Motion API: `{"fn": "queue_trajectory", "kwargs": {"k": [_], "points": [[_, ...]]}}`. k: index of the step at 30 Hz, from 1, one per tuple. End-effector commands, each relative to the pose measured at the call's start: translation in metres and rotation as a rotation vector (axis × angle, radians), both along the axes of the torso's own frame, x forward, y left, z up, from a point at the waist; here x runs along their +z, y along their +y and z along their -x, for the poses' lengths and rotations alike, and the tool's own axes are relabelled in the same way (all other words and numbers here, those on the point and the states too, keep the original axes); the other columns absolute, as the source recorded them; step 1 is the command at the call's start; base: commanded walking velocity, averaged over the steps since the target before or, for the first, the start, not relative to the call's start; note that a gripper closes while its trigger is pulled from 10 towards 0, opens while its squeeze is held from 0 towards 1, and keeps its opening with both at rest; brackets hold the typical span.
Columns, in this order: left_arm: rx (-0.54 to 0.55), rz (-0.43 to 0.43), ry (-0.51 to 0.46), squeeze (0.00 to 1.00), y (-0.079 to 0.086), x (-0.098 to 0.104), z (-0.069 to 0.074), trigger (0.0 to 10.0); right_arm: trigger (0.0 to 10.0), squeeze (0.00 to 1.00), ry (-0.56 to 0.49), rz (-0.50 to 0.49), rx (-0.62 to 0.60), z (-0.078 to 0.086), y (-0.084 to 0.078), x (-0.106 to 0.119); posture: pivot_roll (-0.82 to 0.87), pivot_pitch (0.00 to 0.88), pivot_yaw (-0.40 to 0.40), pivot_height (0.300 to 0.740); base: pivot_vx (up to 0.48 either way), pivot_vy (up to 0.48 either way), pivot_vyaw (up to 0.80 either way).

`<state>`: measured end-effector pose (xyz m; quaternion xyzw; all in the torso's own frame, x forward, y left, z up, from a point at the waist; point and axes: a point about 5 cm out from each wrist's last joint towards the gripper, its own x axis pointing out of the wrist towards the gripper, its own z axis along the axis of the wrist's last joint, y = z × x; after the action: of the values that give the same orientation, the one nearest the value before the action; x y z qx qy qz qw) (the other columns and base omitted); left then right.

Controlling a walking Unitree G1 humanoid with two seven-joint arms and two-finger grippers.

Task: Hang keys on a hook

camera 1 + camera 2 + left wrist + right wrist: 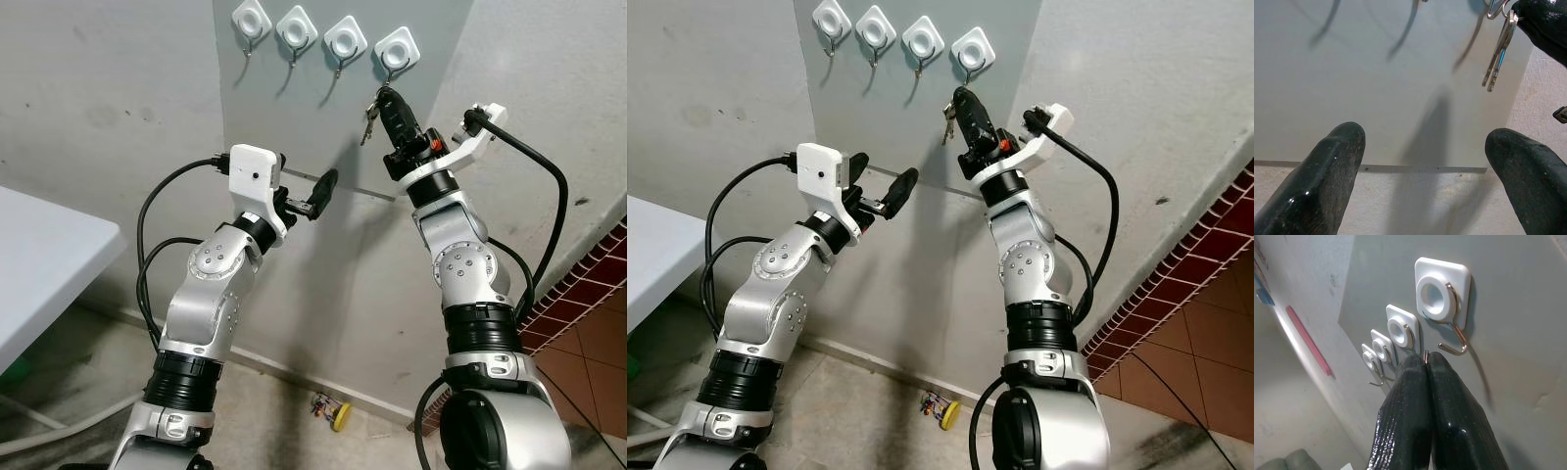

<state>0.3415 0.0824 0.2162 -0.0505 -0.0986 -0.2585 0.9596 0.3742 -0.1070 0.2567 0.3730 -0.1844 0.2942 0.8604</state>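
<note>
A row of white square hooks is fixed high on a grey wall panel [323, 117]. My right gripper [387, 96] is raised just under the rightmost hook [397, 49] and is shut on the ring of a bunch of keys [370, 122], which dangles beside its fingers. In the right wrist view the fingertips [1426, 360] press together on a sliver of metal ring, right below that hook's wire [1452, 340]. My left gripper [318, 191] is open and holds nothing, lower and to the left, facing the panel. From the left wrist view, the keys [1498, 54] hang beyond its fingers [1332, 166].
A white table [39, 264] stands at the left. A small yellow item [338, 416] lies on the floor by the wall's foot. Red floor tiles [588, 323] begin at the right. The other hooks [296, 27] carry nothing.
</note>
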Motion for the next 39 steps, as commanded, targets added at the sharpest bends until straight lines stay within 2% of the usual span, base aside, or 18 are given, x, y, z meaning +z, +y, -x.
{"fn": "queue_trajectory", "kwargs": {"k": [1, 15, 24, 36, 37, 39], "points": [[0.003, 0.002, -0.011, 0.0, -0.001, 0.004, 0.002, 10.0, 10.0, 0.0, -0.027, -0.02, -0.013, -0.001, -0.003, 0.013, 0.02, 0.062, -0.074, 0.74, 0.0, 0.0, 0.0], [0.008, 0.007, -0.01, 0.0, -0.001, 0.004, 0.002, 10.0, 10.0, 0.0, -0.012, -0.043, -0.018, -0.006, -0.005, 0.017, 0.02, 0.065, -0.078, 0.74, 0.0, 0.0, 0.0], [0.012, 0.008, -0.008, 0.0, 0.0, 0.004, 0.003, 10.0, 10.0, 0.0, 0.045, -0.117, -0.002, -0.009, -0.006, 0.01, 0.03, 0.063, -0.08, 0.74, 0.0, 0.0, 0.0], [0.016, 0.011, -0.009, 0.0, 0.0, 0.004, 0.003, 10.0, 10.0, 0.0, 0.114, -0.15, 0.015, -0.01, -0.006, -0.004, 0.03, 0.06, -0.086, 0.74, 0.0, 0.0, 0.0], [0.018, 0.011, -0.009, 0.0, 0.0, 0.004, 0.003, 10.0, 10.0, 1.0, 0.114, -0.151, 0.013, -0.009, -0.006, -0.006, 0.03, 0.06, -0.086, 0.74, 0.0, 0.0, 0.0], [0.019, 0.011, -0.009, 0.0, 0.001, 0.004, 0.003, 10.0, 10.0, 1.0, 0.115, -0.152, 0.012, -0.009, -0.006, -0.007, 0.03, 0.06, -0.086, 0.74, 0.0, 0.0, 0.0]]}}
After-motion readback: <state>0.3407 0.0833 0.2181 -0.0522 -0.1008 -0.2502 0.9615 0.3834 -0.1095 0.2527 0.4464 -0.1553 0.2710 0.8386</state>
